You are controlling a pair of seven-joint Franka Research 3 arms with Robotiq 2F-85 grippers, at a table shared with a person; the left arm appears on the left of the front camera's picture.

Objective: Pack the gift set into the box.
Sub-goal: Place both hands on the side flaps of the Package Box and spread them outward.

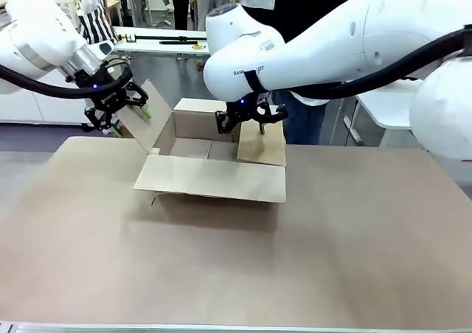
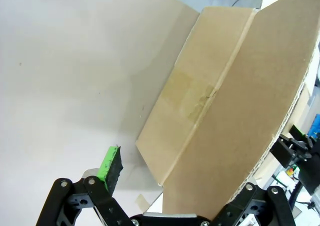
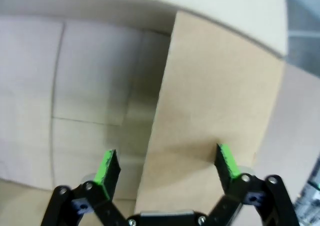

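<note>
**Spotter:** Where's the box?

**Operator:** Box (image 1: 210,177) sits at the table's far edge, mouth up. Its near flap (image 1: 214,180) is folded out towards me.

**Spotter:** Grippers?

**Operator:** Left gripper (image 1: 127,116) is at the left flap (image 1: 153,116), which stands tilted outward. The jaws are wide and the sheet runs between them. In my left wrist view one green pad (image 2: 111,162) sits clear of the cardboard, and the other pad is hidden behind the flap. Right gripper (image 1: 242,125) is over the right flap (image 1: 262,147), also spread wide. That flap's inner edge lies between the pads (image 3: 108,167), and neither looks to be pressing. I read both as holding nothing.

**Spotter:** Step?

**Operator:** I take it as spreading the side flaps so the mouth is free for the set. My plan:
- Push each flap outward with the flat of one pad, low near the crease. That way it should hinge at the fold and not buckle.
- Work both sides evenly, since a one-sided shove would likely slide the light box across the table.
- Hold the right fingers above the rim, out of the cavity.
</note>
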